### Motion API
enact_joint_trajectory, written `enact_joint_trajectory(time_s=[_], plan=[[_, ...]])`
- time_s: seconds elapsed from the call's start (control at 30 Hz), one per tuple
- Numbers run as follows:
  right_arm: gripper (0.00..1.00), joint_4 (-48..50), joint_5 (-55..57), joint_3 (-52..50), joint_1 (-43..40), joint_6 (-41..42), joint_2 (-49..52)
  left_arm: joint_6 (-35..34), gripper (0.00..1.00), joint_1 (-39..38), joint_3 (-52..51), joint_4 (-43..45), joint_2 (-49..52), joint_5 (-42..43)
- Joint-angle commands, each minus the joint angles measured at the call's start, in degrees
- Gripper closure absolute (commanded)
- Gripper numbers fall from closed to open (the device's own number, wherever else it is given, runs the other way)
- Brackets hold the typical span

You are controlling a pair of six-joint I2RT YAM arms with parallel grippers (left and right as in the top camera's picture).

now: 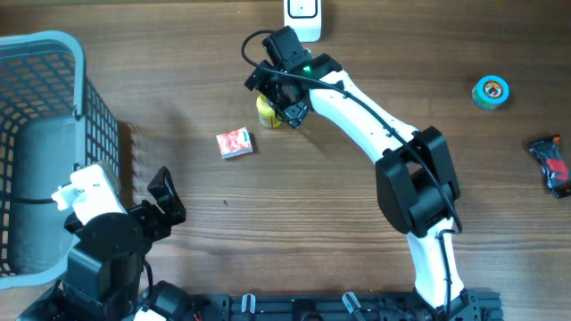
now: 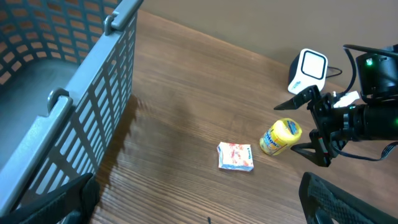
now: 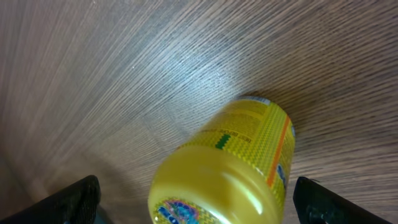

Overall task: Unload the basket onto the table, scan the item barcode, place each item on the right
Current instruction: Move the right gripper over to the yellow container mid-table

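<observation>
The right tool (image 2: 311, 127) stood wide astride the yellow jar (image 3: 230, 168) upright on the bench (image 1: 294, 223); a lopsided close could tip it over. The left tool (image 1: 167, 201) gaped too.

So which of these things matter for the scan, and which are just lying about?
In the job: yellow bottle, scanner, right gripper.
Lying about: red-and-white packet, basket, round teal item, black-and-red item.

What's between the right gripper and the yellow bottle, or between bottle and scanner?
Nothing visible. The right gripper hangs open over the yellow bottle, fingers either side; nothing lies between the bottle and the white scanner.
</observation>
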Motion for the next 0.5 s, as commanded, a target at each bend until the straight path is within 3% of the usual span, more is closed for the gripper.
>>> enact_joint_trajectory(time_s=[0.0,0.33,0.47], plan=[[0.0,-1.44,0.57,0.83,0.02,0.76,1.38,-1.16,0.0,-0.39,-0.26,-0.02,0.15,-0.96],[0.01,-3.28,-1.4,0.83,0.02,-1.09,5.97,-1.33,0.0,-0.39,-0.26,-0.02,0.15,-0.96],[0.15,-2.62,-0.72,0.83,0.0,-2.38,5.97,-1.33,0.0,-0.39,-0.26,-0.04,0.15,-0.96]])
